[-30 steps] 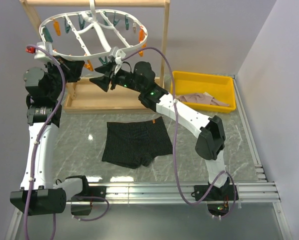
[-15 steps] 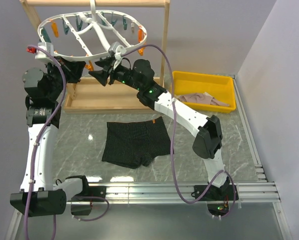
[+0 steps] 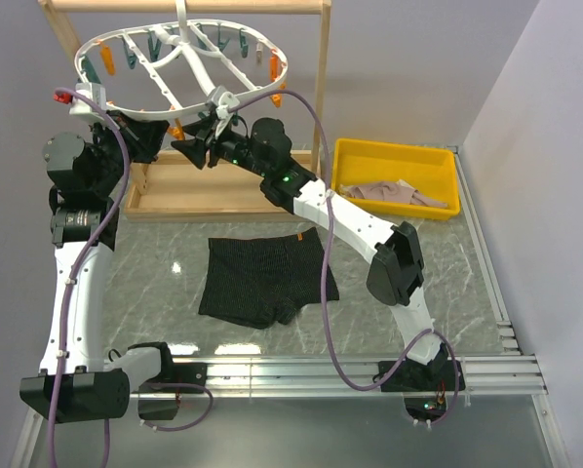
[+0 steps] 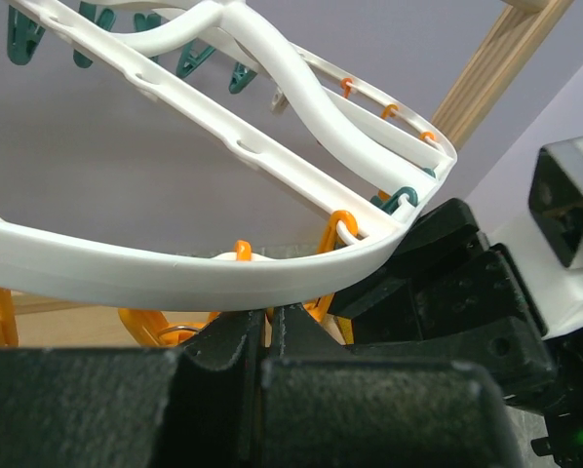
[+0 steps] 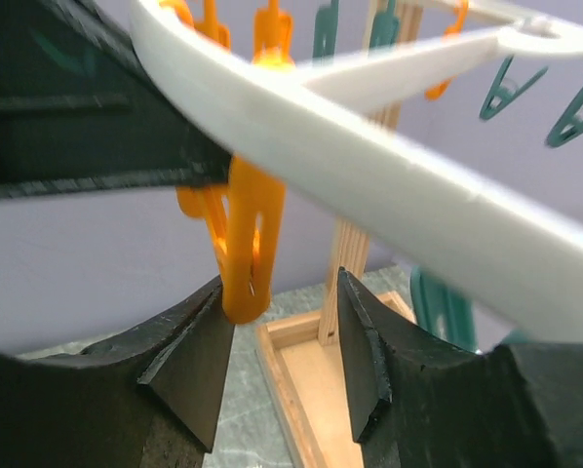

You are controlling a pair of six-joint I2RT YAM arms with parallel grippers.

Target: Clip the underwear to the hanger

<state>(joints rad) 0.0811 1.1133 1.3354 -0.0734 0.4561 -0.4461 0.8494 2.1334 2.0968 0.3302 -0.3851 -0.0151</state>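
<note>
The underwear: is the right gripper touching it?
Apart. The top view shows the underwear flat on the table, while the right gripper is up at the hanger.

The top external view looks steeply down from above and behind the arm bases, with the hanger far off at 11 o'clock. Both wrist cameras sit close beside its rim, tilted slightly downward (facing each other), and share it.

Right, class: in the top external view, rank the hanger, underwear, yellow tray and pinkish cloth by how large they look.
1. hanger, by its outline; it hangs nearer the camera.
2. underwear and yellow tray, too alike to split.
3. pinkish cloth.
</note>
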